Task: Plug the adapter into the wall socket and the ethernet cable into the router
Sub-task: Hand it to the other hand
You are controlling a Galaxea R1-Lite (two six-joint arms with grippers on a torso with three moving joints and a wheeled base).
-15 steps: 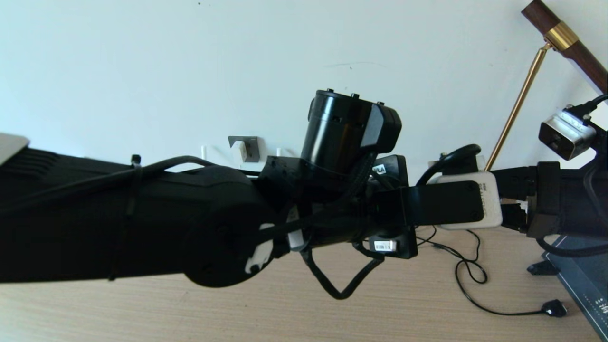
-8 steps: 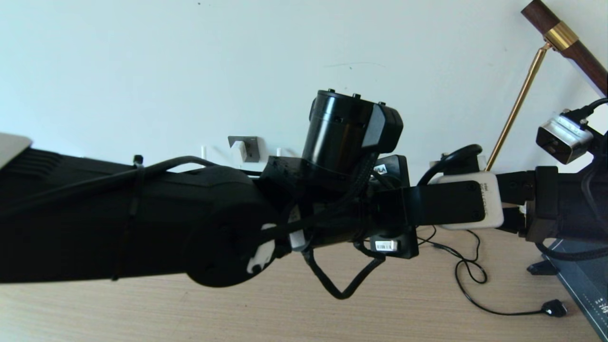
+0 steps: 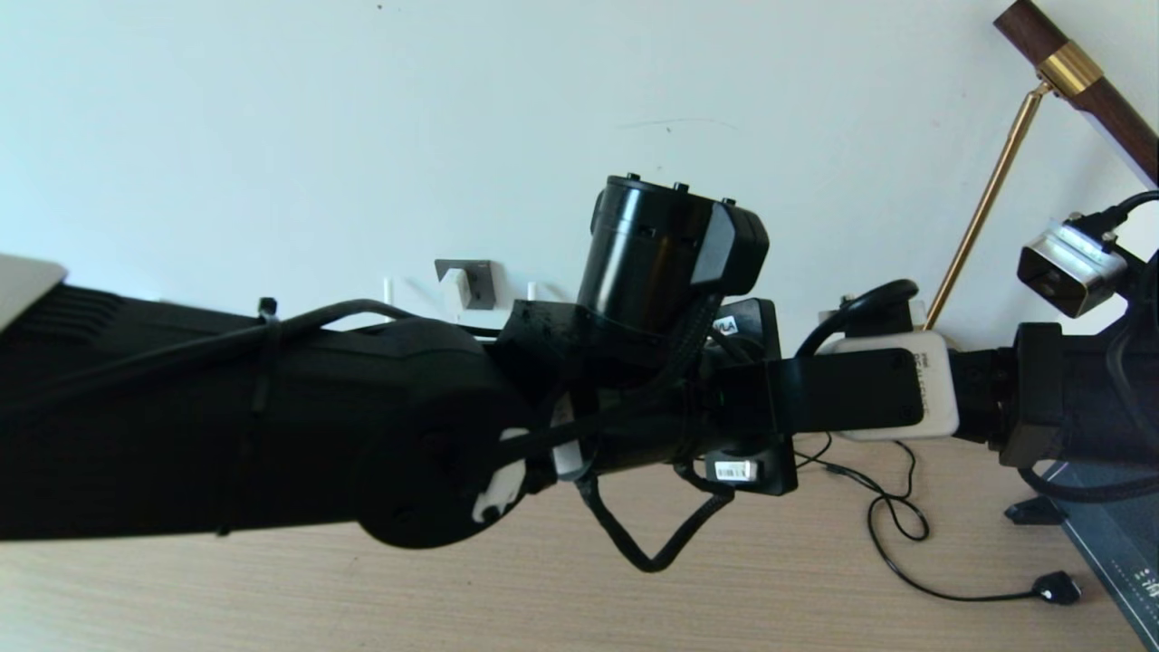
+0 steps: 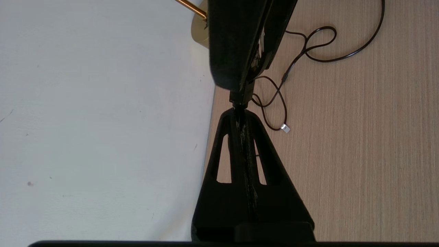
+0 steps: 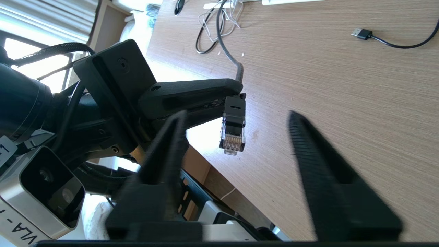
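My left gripper (image 3: 914, 389) reaches across the table to the right and is shut on the ethernet cable (image 3: 860, 294). The black boot and clear plug (image 5: 233, 128) stick out past its fingertips (image 5: 236, 91). My right gripper (image 5: 236, 115) stands open, one finger on each side of the plug and apart from it. In the head view my right gripper (image 3: 973, 389) faces the left fingertips. On the wall, the adapter (image 3: 457, 287) sits in the dark grey wall socket (image 3: 471, 272). Of the router only slim white sticks (image 3: 389, 290) show behind my left arm.
The white block (image 3: 937, 389) with printing is my left arm's wrist camera, on its bracket over the left fingers. A thin black USB cable (image 3: 905, 543) curls on the wooden table (image 3: 815, 589). A brass lamp pole (image 3: 982, 208) rises at the right and a dark panel (image 3: 1114, 543) sits at the table's right front.
My right arm has shifted a little to the left, toward the left fingertips, and its wrist camera has dropped slightly. The left arm and the held cable have barely moved.
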